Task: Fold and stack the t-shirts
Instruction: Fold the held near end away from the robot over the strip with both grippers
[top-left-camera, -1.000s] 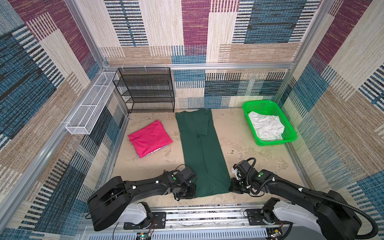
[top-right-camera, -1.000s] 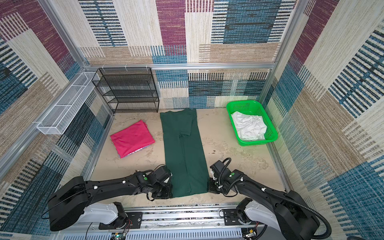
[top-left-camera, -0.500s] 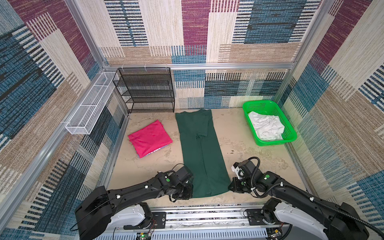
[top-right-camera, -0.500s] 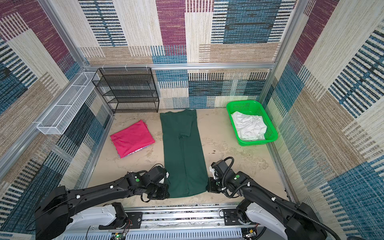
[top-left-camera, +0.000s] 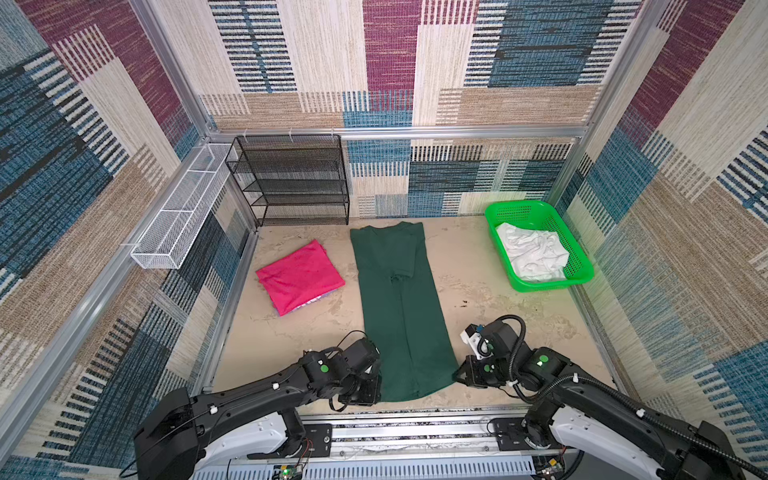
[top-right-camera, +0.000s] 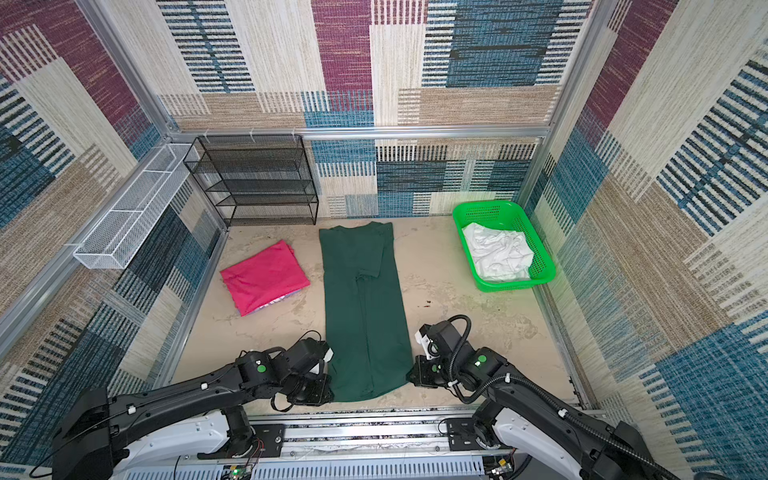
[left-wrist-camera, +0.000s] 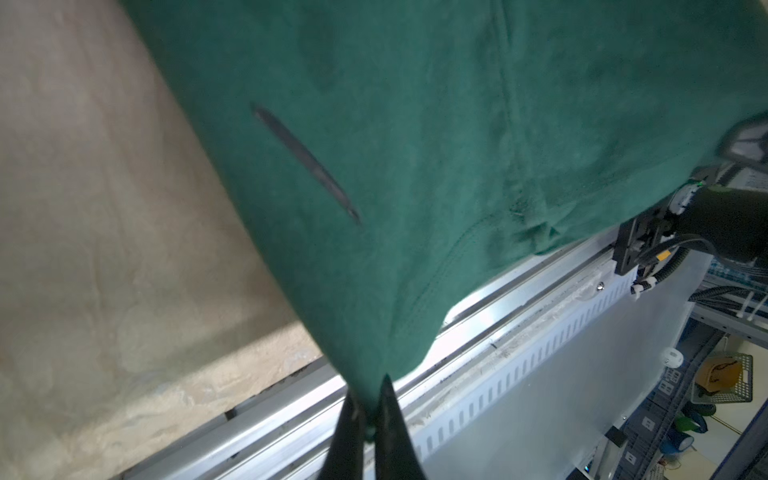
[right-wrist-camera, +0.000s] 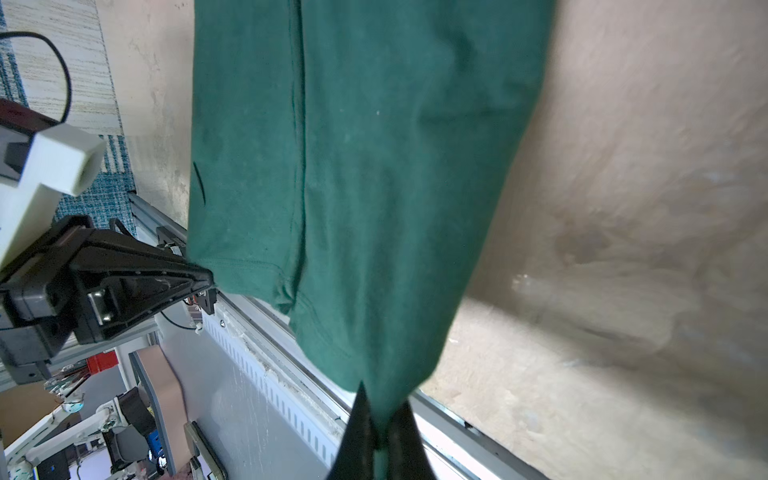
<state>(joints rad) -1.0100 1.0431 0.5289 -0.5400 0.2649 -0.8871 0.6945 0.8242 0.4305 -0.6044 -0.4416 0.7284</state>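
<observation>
The dark green t-shirt lies as a long narrow strip down the middle of the table, sleeves folded in. My left gripper is shut on its near left hem corner, and the left wrist view shows green cloth pinched between the black fingers. My right gripper is shut on the near right hem corner. The hem hangs slightly lifted over the front rail. The pink t-shirt lies folded to the left, apart from both grippers.
A bright green basket holding white cloth stands at the back right. A black mesh shelf rack stands against the back wall, a white wire tray on the left wall. The metal front rail borders the table.
Both grippers have drawn back toward the front rail with the green shirt's hem corners, pulling its near end closer. The pink t-shirt has not moved.
</observation>
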